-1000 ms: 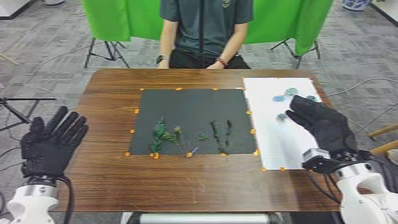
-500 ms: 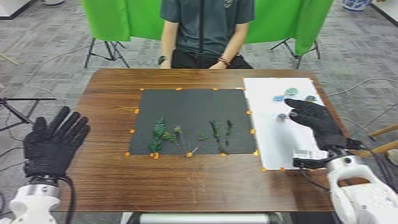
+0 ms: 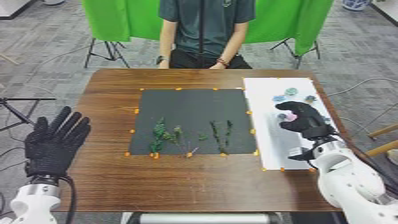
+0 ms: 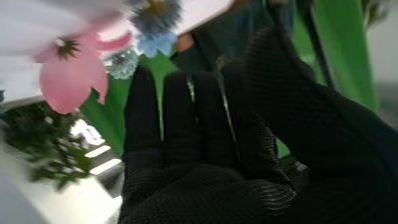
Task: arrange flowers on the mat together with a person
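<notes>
Head view. On the desk (image 3: pixel 191 182), the dark mat (image 3: pixel 191 110) lies near the centre of the frame, with orange tabs (image 3: pixel 179 89) at its edges. The white sheet (image 3: pixel 280 150) lies beside it, at the right.

Stems on the lower half of the dark mat: a leafy green stem (image 3: pixel 158 134), at the left of the group, long axis near vertical in the frame; a branched sprig (image 3: pixel 177 135) just beside it; a small green sprig (image 3: pixel 202 136) at the middle; a pair of slender stems (image 3: pixel 228 133) at the right, side by side, also near vertical.

Flowers on the white sheet: the blue flowers (image 3: pixel 291 91) are grouped in its upper part; the pink flower (image 3: pixel 290 117) is lower, just beside the right hand (image 3: pixel 306 120).

The left hand (image 3: pixel 51 147) is at the left of the frame, fingers extended and spread wide, pointing up-frame.

Right wrist view. The right hand (image 4: pixel 191 170) has its fingers straight and close together, thumb set apart; nothing is gripped. The pink flower has its petals spread around a dark centre. Its long petal points away from the blue flowers near it. Contact between flower and hand cannot be determined.
</notes>
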`<action>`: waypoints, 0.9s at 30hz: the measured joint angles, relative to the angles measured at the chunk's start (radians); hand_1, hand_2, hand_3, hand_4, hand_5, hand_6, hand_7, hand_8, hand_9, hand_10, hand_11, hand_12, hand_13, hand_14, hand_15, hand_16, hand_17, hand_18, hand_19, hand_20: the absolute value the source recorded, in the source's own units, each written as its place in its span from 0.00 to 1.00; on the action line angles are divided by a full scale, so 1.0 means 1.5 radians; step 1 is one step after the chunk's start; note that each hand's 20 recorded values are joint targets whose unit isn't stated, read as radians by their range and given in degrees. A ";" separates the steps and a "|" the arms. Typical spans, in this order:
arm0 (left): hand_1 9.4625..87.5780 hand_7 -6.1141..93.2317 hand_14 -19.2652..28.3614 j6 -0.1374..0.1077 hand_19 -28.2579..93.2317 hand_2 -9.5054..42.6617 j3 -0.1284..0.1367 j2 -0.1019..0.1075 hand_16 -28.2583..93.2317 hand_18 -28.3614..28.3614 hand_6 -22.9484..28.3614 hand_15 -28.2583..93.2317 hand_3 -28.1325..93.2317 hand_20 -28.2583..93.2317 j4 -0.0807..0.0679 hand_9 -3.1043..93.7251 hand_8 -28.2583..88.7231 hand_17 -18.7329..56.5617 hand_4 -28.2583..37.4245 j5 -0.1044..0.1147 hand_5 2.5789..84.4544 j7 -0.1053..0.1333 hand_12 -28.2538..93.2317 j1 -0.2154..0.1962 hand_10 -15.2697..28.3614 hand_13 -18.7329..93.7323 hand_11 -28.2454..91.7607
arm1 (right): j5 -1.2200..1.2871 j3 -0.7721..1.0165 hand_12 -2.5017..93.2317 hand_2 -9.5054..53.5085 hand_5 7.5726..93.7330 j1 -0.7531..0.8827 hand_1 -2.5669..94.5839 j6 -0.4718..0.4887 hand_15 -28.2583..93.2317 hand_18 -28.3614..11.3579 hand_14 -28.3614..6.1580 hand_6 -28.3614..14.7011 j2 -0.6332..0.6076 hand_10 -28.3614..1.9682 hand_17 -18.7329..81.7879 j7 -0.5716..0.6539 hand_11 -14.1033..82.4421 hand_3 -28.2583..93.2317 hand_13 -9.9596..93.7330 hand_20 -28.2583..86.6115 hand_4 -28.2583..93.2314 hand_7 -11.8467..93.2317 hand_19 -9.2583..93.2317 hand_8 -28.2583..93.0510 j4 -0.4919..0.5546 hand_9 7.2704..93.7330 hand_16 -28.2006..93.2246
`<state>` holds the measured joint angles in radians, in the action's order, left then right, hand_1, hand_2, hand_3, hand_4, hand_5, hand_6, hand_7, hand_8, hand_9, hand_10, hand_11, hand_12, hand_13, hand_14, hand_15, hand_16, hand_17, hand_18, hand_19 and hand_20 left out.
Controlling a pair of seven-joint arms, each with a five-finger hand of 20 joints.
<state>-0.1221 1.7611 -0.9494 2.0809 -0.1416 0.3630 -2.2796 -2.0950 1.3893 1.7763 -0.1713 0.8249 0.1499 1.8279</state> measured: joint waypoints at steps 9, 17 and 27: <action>0.23 0.14 0.72 -0.001 0.47 0.38 -0.004 -0.001 0.17 0.70 0.59 0.44 0.80 0.29 -0.001 0.43 0.16 0.20 0.00 0.000 0.48 -0.001 0.28 0.001 0.65 0.41 0.35 | -0.288 -0.122 0.16 0.00 0.52 -0.100 0.64 0.008 0.38 0.53 0.74 0.69 -0.025 0.68 0.54 0.045 0.26 0.84 0.66 0.53 0.00 0.34 0.47 0.09 -0.072 0.53 0.39; 0.23 0.14 0.72 -0.002 0.47 0.38 -0.008 -0.002 0.17 0.70 0.59 0.44 0.80 0.29 -0.002 0.43 0.16 0.20 0.00 0.000 0.48 -0.002 0.28 0.001 0.65 0.41 0.35 | -0.290 -0.144 0.22 0.00 0.60 -0.134 0.76 0.024 0.38 0.48 0.82 0.70 -0.022 0.67 0.58 0.057 0.36 0.67 0.78 0.65 0.00 0.39 0.58 0.09 -0.086 0.66 0.56; 0.23 0.14 0.72 -0.005 0.47 0.38 -0.008 -0.003 0.17 0.70 0.59 0.44 0.80 0.29 -0.003 0.43 0.16 0.20 0.00 0.000 0.48 -0.005 0.28 0.002 0.65 0.41 0.35 | -0.246 -0.102 0.21 0.00 0.58 -0.122 0.56 0.141 0.41 0.45 0.64 0.64 -0.012 0.56 0.58 0.068 0.35 0.81 0.71 0.62 0.00 0.39 0.56 0.08 -0.052 0.60 0.42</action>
<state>-0.1289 1.7494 -0.9545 2.0761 -0.1413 0.3555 -2.2764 -2.4635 1.2365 1.5932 0.0406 0.8065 0.2522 1.7501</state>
